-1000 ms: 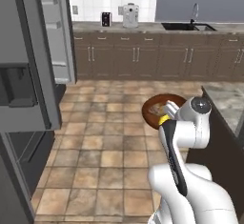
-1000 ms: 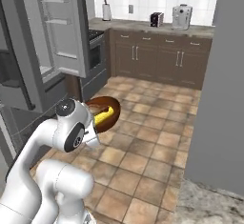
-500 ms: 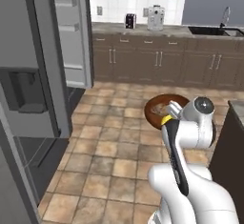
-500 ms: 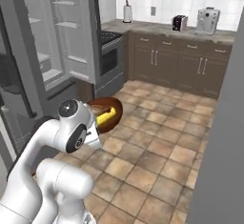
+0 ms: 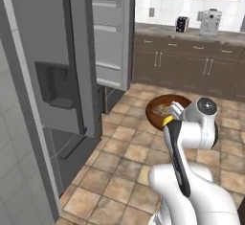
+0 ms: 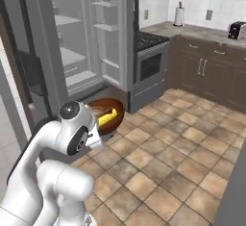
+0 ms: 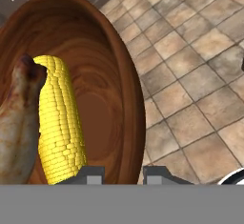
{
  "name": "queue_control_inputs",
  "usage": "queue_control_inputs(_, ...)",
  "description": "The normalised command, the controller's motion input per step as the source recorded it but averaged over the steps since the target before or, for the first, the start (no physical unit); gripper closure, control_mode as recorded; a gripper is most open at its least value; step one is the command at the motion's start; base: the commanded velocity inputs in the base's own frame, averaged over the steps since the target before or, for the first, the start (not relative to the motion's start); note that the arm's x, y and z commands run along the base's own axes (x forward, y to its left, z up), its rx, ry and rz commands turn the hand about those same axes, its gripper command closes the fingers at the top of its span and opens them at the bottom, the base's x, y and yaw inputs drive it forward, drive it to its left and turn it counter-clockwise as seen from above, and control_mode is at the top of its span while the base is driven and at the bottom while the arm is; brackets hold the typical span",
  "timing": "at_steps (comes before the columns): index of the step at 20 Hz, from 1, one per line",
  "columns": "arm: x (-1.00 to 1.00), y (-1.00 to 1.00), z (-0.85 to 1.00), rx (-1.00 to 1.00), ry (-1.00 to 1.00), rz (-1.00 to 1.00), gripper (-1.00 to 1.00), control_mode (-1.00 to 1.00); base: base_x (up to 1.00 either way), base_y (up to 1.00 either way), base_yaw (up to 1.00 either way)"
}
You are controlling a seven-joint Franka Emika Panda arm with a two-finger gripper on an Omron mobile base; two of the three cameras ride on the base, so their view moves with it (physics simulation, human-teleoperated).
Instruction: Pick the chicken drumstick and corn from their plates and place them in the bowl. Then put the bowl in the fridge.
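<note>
The fridge [image 6: 72, 52] is seen with its doors swung open: in the right base view the pale interior with white shelves is exposed, while in the left base view the grey outer face of one door [image 5: 57, 75] with its dispenser panel stands close at the left and the shelved inner face of the other door is seen beyond it. A stove [image 6: 151, 59] beside the fridge is shown in the right base view, and a dark brown cabinet run [image 5: 191, 61] with a toaster [image 5: 181, 24] on its tabletop is seen along the far wall. Open tiled floor [image 6: 182, 162] lies between the robot and the cabinets.

The bowl [image 7: 105, 94] is held up above the floor in front of the arm, near the fridge opening. In the hand view the bowl's rim is seen running down between the two finger tips, and the tool [image 7: 123, 174] is pinched on that rim. The corn [image 7: 59, 123] lies inside the bowl, with the chicken drumstick [image 7: 16, 123] touching it on its side away from the rim. From the right base view the corn is visible as a yellow patch; the drumstick cannot be made out there.
</note>
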Motion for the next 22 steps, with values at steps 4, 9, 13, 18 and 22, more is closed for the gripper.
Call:
queue_control_inputs(4,0.00,0.00,0.00,0.00,0.00,0.00,1.00,1.00,0.67,-0.11,0.32)
queue_control_inputs(9,0.00,0.00,0.00,0.00,0.00,0.00,1.00,1.00,0.68,-0.18,0.25)
queue_control_inputs(13,0.00,0.00,0.00,0.00,0.00,0.00,1.00,1.00,0.51,-0.17,0.26)
queue_control_inputs(18,0.00,0.00,0.00,0.00,0.00,0.00,1.00,1.00,0.38,-0.16,0.41)
queue_control_inputs(22,0.00,0.00,0.00,0.00,0.00,0.00,1.00,1.00,0.41,-0.17,0.44)
